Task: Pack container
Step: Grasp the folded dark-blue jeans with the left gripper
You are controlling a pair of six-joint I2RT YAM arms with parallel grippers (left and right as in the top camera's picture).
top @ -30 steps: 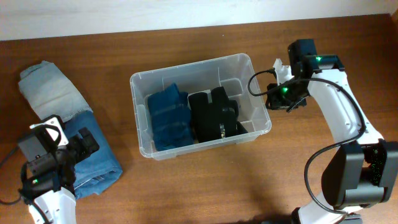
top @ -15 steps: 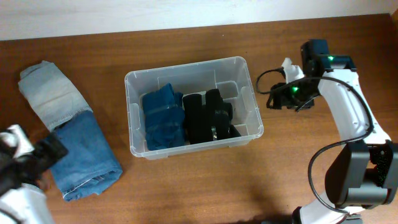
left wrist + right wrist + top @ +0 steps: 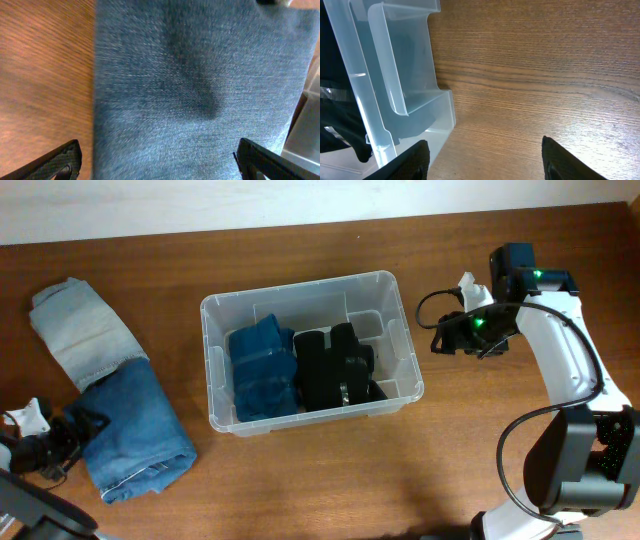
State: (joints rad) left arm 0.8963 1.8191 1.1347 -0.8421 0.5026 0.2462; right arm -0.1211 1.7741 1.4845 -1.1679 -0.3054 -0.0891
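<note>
**On the tabletop (image 3: 330, 480), a half-packed container (image 3: 214, 370)**

Far left, the left claw (image 3: 159, 161) is spread wide, with folded blue jeans (image 3: 135, 430) filling the gap between its fingers. A paler folded denim piece (image 3: 85, 330) touches the jeans' far end. At centre, the clear container holds a folded blue garment (image 3: 262, 370) on its left and a black garment (image 3: 335, 368) pressed beside it. Just right, the right claw (image 3: 482, 162) is spread too, near the container's corner but apart.

Seemingly a lab — wooden table (image 3: 320, 480), white wall (image 3: 200, 200) behind.
</note>
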